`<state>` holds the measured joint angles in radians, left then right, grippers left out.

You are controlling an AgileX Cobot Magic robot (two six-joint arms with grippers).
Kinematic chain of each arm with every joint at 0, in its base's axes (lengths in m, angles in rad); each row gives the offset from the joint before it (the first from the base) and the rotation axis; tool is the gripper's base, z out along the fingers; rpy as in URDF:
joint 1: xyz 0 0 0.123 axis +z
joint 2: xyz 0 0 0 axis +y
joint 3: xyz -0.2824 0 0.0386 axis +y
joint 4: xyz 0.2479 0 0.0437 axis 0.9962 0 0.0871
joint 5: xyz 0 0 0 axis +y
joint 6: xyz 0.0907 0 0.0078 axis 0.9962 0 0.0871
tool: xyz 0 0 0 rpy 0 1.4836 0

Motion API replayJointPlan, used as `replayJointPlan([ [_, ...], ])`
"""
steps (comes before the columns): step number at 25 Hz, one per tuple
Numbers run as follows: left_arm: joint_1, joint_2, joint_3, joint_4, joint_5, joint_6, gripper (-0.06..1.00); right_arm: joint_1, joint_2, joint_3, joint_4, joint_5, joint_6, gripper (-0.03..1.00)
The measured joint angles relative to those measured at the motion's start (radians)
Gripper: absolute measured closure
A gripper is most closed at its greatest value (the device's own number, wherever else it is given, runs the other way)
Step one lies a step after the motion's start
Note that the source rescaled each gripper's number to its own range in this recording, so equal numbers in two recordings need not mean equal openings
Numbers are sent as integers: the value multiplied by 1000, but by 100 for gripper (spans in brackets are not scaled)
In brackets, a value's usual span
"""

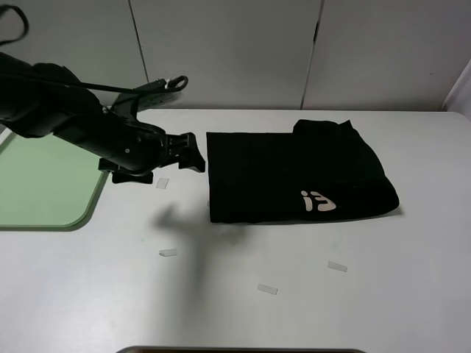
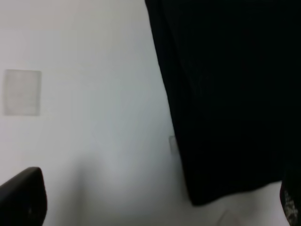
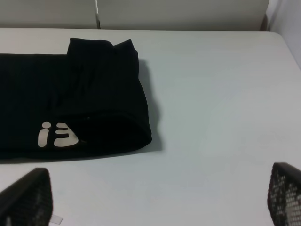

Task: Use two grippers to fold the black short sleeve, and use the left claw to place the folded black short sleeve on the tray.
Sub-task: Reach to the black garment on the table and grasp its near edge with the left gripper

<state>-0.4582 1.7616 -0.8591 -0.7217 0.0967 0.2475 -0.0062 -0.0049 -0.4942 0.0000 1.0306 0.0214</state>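
In the high view the black T-shirt (image 1: 294, 180) lies folded into a rough rectangle at the centre of the frame, flat on the white tabletop (image 1: 383, 309). Its white print (image 1: 318, 200) shows near the lower right corner of the bundle, and a bunched fold of cloth sits at its upper right.

The pale green tray (image 1: 44, 184) sits at the left edge of the frame, well apart from the T-shirt, and none of the cloth lies on it.

The left arm (image 1: 59, 110) reaches in from the upper left. The left claw (image 1: 193, 153) is just beside the T-shirt's left edge, released, with its 2 fingers spread and nothing between them. Neither fingertip touches the cloth. Its wrist view shows that cloth edge against bare tabletop, with 1 dark fingertip (image 2: 21, 197) in the lower left corner.

The right claw (image 3: 155, 197) is out of the high view. In its wrist view 2 dark mesh-textured fingertips (image 3: 28, 197) stand at the lower corners, wide apart and holding nothing, well short of the T-shirt at the left of the frame.

4 small white paper strips (image 1: 168, 253) lie scattered on the tabletop in the high view: 1 below the left claw, 3 in the lower half.
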Motion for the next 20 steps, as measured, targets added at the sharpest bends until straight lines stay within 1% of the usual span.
replayJointPlan([
  [4,-44,51,-11,-15,-75,-1,-5,0,0,0,0,0,0,-3],
  [10,-69,140,-101,-20,-97,-4,-5,0,0,0,0,0,0,-3],
  [14,-72,192,-159,-22,-85,-8,-5,0,0,0,0,0,0,-3],
  [20,-78,247,-197,-22,-82,-20,-5,0,0,0,0,0,0,-3],
])
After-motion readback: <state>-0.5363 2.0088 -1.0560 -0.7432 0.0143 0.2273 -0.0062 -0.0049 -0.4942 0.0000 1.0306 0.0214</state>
